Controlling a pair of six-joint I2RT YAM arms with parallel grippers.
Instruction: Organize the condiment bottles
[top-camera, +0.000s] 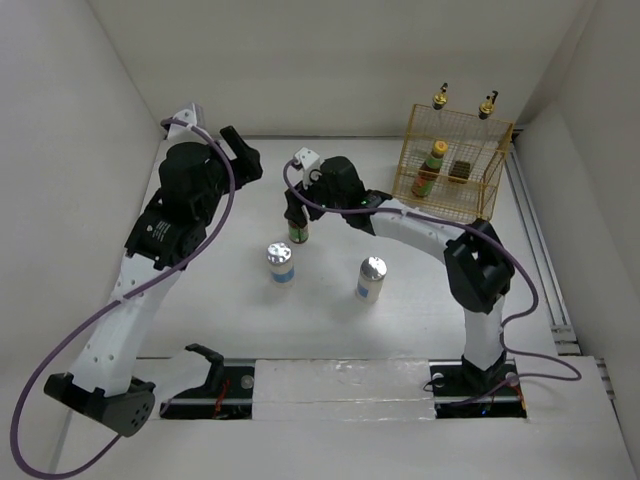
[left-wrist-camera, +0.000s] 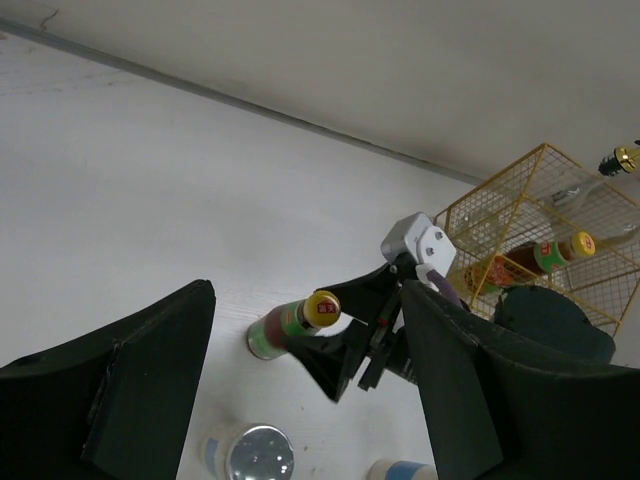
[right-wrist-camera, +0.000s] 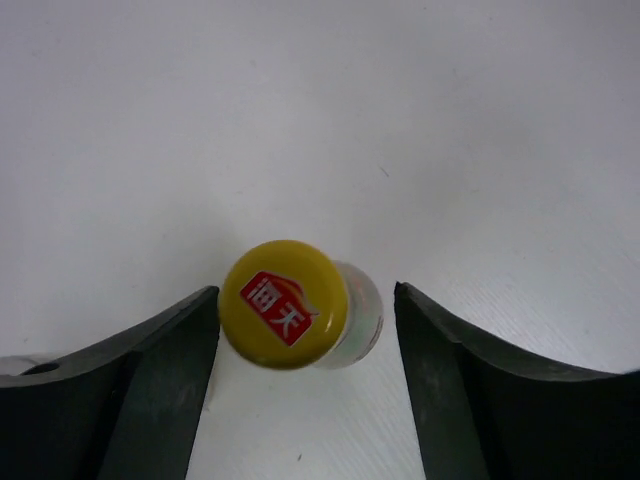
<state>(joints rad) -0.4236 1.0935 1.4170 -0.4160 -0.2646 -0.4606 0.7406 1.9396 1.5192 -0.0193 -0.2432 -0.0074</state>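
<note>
As the top view shows, the right arm reaches to mid-table (top-camera: 320, 325), and the right fingers (top-camera: 291, 213) sit either side of a red bottle (top-camera: 298, 234) that stands upright there. Nearer the arm bases stand a shaker (top-camera: 281, 263) and a second shaker (top-camera: 371, 279), apart from each other and from the red bottle. At the back right corner is the rack (top-camera: 470, 205). It holds a racked red bottle (top-camera: 432, 165), and a gold-capped bottle (top-camera: 440, 97) and a second gold-capped bottle (top-camera: 487, 104) poke above its top rim. The left fingers (top-camera: 240, 152) hang raised at the back left, over bare table.

From the left wrist, the left fingers (left-wrist-camera: 150, 385) are spread wide with nothing between them. Beyond them the red bottle (left-wrist-camera: 283, 330) stands on the table with the right fingers (left-wrist-camera: 345, 360) flanking it. Behind sit the rack (left-wrist-camera: 500, 215), its racked red bottle (left-wrist-camera: 520, 262) and one gold cap at the frame's edge. Both shakers peek in at the bottom.

From the right wrist, the right fingers (right-wrist-camera: 150, 390) are parted on either side of the red bottle's yellow cap (right-wrist-camera: 283, 305). One finger is just beside the cap and the other stands clear of it, so they do not grip it. Whether the nearer finger touches the cap cannot be told.
</note>
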